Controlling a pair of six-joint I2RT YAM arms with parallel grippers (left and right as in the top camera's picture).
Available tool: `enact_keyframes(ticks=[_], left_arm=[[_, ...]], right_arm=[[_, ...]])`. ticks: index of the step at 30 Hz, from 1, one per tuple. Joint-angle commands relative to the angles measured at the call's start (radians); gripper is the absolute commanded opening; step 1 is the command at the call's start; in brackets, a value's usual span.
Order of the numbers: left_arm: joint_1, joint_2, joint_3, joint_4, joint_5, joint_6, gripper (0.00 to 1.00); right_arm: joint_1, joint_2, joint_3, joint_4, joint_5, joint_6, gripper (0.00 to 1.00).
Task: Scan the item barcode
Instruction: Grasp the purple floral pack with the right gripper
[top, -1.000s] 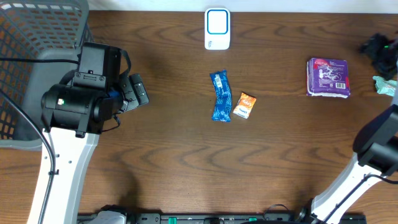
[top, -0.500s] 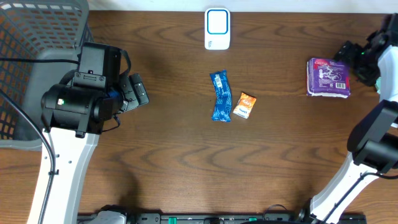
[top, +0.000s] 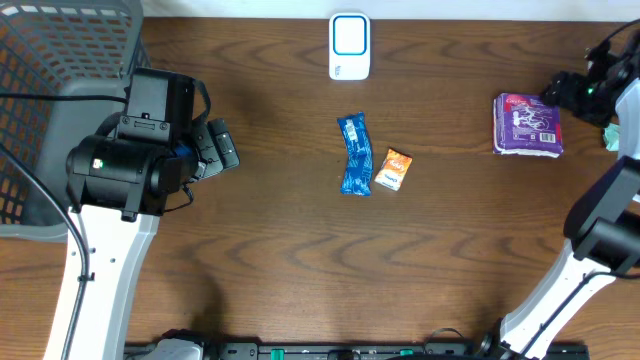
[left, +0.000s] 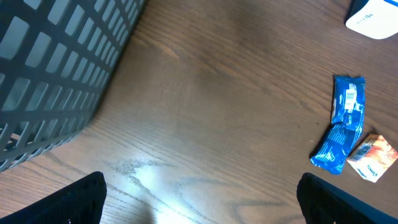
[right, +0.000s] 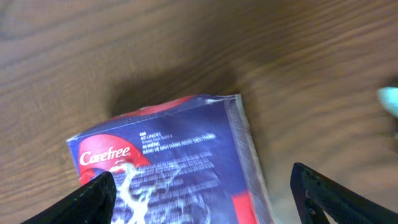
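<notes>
A purple Carefree pack (top: 528, 125) lies flat at the table's right side. My right gripper (top: 562, 92) hovers at its upper right corner. In the right wrist view that pack (right: 174, 162) fills the space under the right gripper (right: 211, 208), whose jaws stand open and apart from it. The white scanner (top: 349, 45) sits at the back centre. A blue wrapper (top: 355, 155) and a small orange packet (top: 395, 170) lie side by side mid-table. My left gripper (top: 218, 148) is open over bare wood at the left, empty in the left wrist view (left: 202, 208).
A grey mesh basket (top: 60, 60) stands at the far left, beside the left arm. A pale teal object (top: 620, 135) lies at the right edge, just past the pack. Bare wood stretches between the left gripper and the blue wrapper (left: 342, 121).
The right gripper has come in from the far right edge toward the purple pack's upper right corner. The left arm and the items have not moved.
</notes>
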Motion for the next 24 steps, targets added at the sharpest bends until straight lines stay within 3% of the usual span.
enact_keyframes(ticks=[1,6,9,11,17,24], left_arm=[[0.003,-0.008,0.006,-0.003,-0.017,0.006,0.98],[0.003,-0.008,0.006,-0.003,-0.017,0.006,0.98],[0.003,-0.008,0.006,-0.003,-0.017,0.006,0.98],[0.003,-0.008,0.006,-0.003,-0.017,0.006,0.98],[0.003,-0.008,0.006,-0.003,-0.017,0.006,0.98],[0.003,-0.008,0.006,-0.003,-0.017,0.006,0.98]], right_arm=[[-0.039,0.084,-0.006,0.007,-0.175,-0.037,0.85],[-0.100,0.163,-0.006,0.005,-0.369,-0.037,0.83],[-0.139,0.193,-0.006,-0.006,-0.437,-0.037,0.72],[-0.154,0.200,-0.006,-0.017,-0.452,-0.037,0.52],[-0.168,0.181,-0.002,-0.066,-0.467,-0.036,0.07],[-0.136,0.045,0.000,-0.061,-0.466,-0.028,0.07]])
